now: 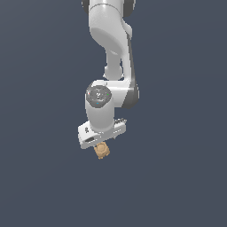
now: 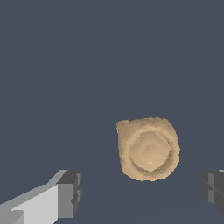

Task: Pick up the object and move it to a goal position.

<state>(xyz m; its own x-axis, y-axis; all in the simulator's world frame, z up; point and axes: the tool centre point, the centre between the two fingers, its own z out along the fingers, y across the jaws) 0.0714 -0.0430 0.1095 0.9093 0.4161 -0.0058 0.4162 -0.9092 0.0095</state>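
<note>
**End effector spread over the lump, nothing gripped yet**

Nearest the wrist camera: the two dark finger pads (image 2: 70,192) of the end effector (image 2: 140,192), one at each side of the frame, set wide apart. Jaws spread; nothing between the tips, nothing touching them.

Beyond the pads: the object (image 2: 148,148), a small tan knobbly lump with a round, ringed disc face turned toward the camera. It lies in the gap between the fingers but not centred — closer to the pad that is cut off at the frame edge than to the fully visible one. No clear long axis; roughly as broad as tall, blunt corners. It looks narrower than the open gap, so it should fit.

Exterior view: the white Panda arm (image 1: 108,53) hangs down, end effector (image 1: 101,141) at its foot, the object (image 1: 102,151) just below the hand's underside, a shade toward the exterior view's right of the hand's middle. Whether it rests on the dark worktop (image 1: 40,186) or sits off it cannot be told; no shadow or edge helps.

Judgement: pre-grasp. The move ahead calls for a small sideways correction to centre the lump, then a descent and a close. Risk: the nearer pad nudging it first. No goal marker visible.
</note>
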